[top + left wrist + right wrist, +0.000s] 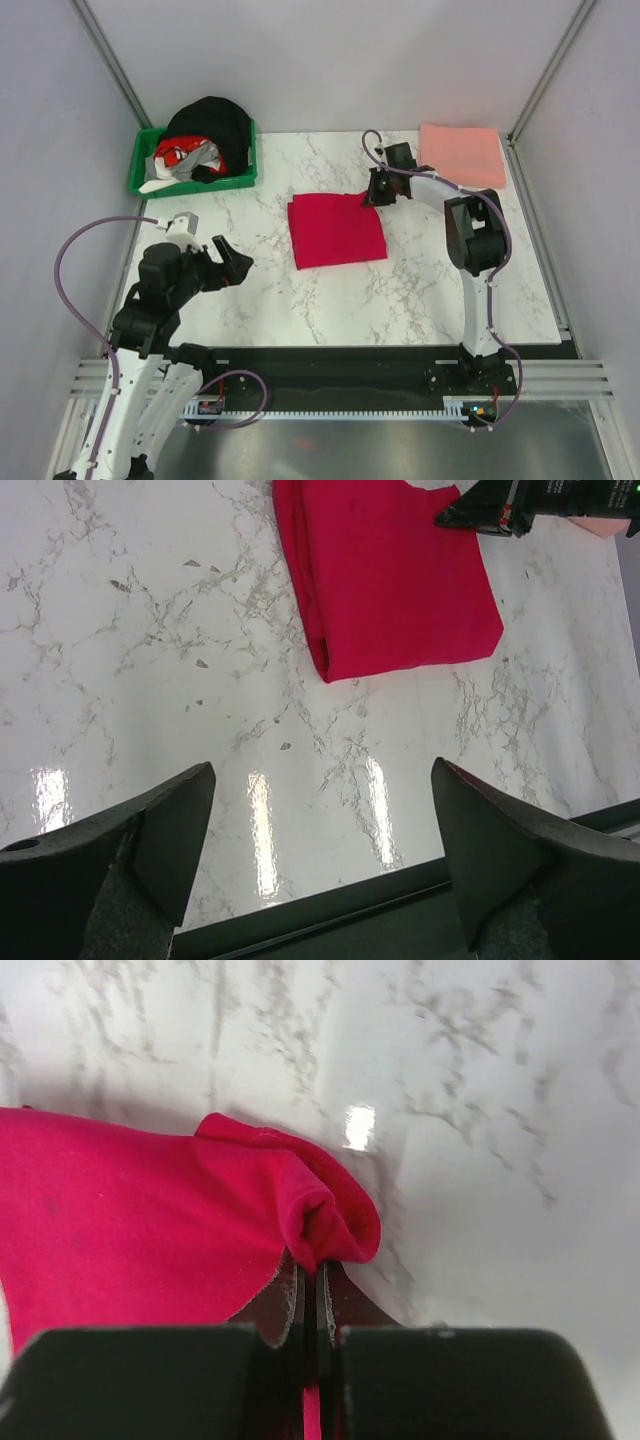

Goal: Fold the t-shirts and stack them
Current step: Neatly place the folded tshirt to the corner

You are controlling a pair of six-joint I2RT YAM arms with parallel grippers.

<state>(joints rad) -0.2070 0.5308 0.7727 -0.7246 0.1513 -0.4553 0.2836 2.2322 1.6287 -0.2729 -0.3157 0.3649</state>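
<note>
A crimson red t-shirt [335, 231] lies folded into a rough square in the middle of the marble table. My right gripper [372, 195] sits at its far right corner, shut on a pinched fold of the red t-shirt [150, 1230]; the cloth bunches up just ahead of the gripper [311, 1275]. The left wrist view shows the same red t-shirt [395, 580] far ahead. A pale pink t-shirt [461, 153] lies folded flat at the table's back right corner. My left gripper [232, 261] hovers open over bare marble at the near left, its fingers [165, 830] wide apart with nothing between them.
A green plastic bin [142, 172] heaped with black, red and white clothes stands at the back left. Grey walls and metal posts close in the table on three sides. A black strip [380, 357] runs along the near table edge.
</note>
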